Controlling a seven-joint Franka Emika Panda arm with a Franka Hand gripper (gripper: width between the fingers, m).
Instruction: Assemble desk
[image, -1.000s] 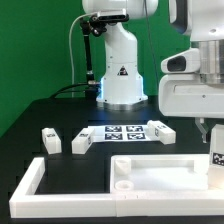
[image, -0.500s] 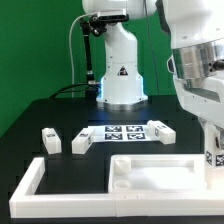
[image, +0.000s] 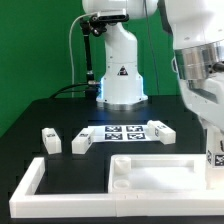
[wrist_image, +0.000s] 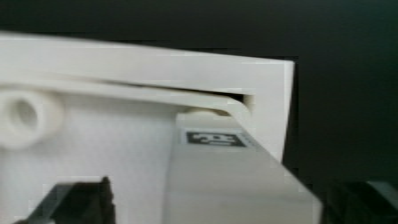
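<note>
Fingers (wrist_image: 80, 200) spread wide flank the leg (wrist_image: 222, 175) standing upright in a corner of the tabletop (image: 165, 160), long axis vertical.

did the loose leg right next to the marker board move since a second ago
No. The leg lies in the same spot off the exterior view's left end of the marker board as before.

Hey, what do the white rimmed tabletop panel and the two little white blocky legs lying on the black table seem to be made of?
White rectangular rimmed tabletop panel: probably matte moulded or printed plastic; uniform white, rounded rim, no grain. Small white blocky leg and second white blocky leg: seemingly the same matte plastic, carrying black-and-white square tags, perhaps stickers.
</note>
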